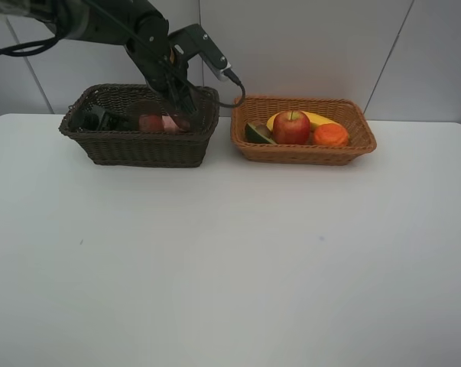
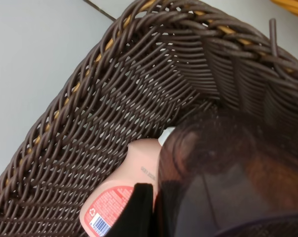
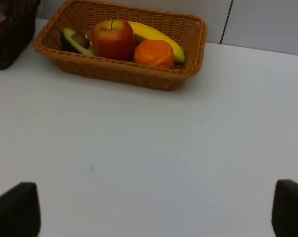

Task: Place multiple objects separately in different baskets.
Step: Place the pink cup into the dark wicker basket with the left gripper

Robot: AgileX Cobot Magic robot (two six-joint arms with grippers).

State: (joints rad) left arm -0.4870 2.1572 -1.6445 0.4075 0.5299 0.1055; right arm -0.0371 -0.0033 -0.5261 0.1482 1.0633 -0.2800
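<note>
The left gripper (image 1: 180, 107) is down inside the dark brown basket (image 1: 138, 145), clamped on a translucent cup (image 2: 228, 182) right above the pink bottle (image 2: 124, 197). Risk here: the smooth, thin cup could land on the bottle's rounded shoulder and tip, or a finger could snag the coarse wicker weave. The right gripper (image 3: 153, 210) hangs wide open over bare table. Apple (image 1: 291, 127), banana (image 1: 316, 118), orange (image 1: 332, 134) and avocado half (image 1: 257, 133) sit in the shallow tan basket (image 1: 303, 153).
</note>
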